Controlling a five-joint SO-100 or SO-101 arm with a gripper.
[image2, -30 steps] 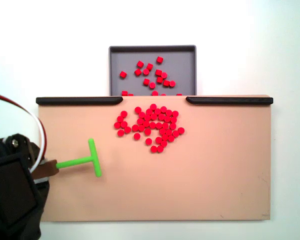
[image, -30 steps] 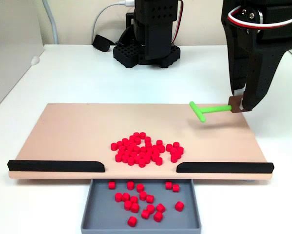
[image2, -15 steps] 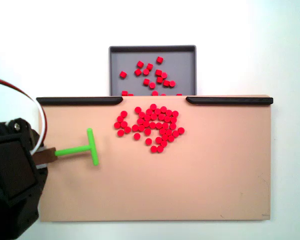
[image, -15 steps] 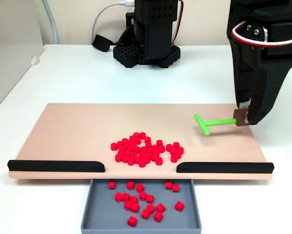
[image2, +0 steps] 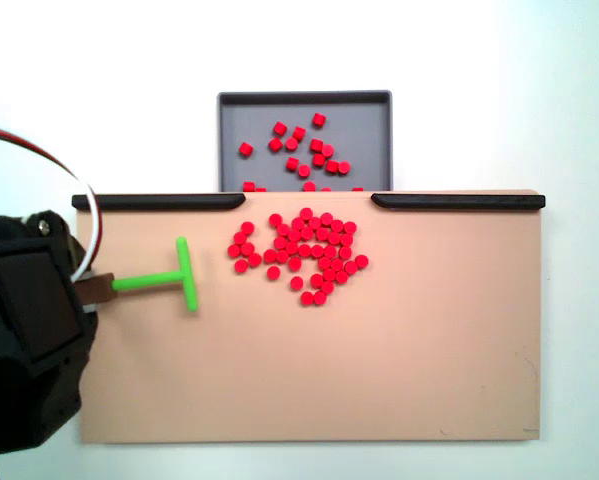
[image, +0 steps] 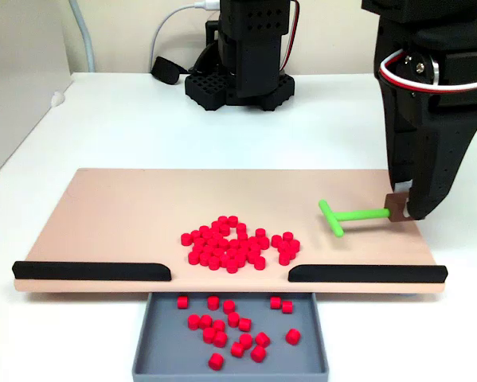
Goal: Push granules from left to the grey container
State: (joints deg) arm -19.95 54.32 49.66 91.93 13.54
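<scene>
Your tan board (image2: 429,360) sits with the gap between its black strips (image2: 159,201) right over the grey container (image2: 364,130), so pieces swept through drop in. The gripper (image: 403,208) is clamped on the green T-shaped pusher (image2: 169,277), its crossbar beside the granules (image2: 301,254), a loose bright-red cluster before the gap, others already inside

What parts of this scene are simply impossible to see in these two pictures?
- How the jaws grip the green T-shaped pusher: in one fixed view the black gripper body covers them.
- A few granules at the gap: in a fixed view the tan board's edge cuts them off.
- The grey container's near wall: cropped by the bottom edge of a fixed view.
- The arm's upper part: cut by the top edge.
</scene>
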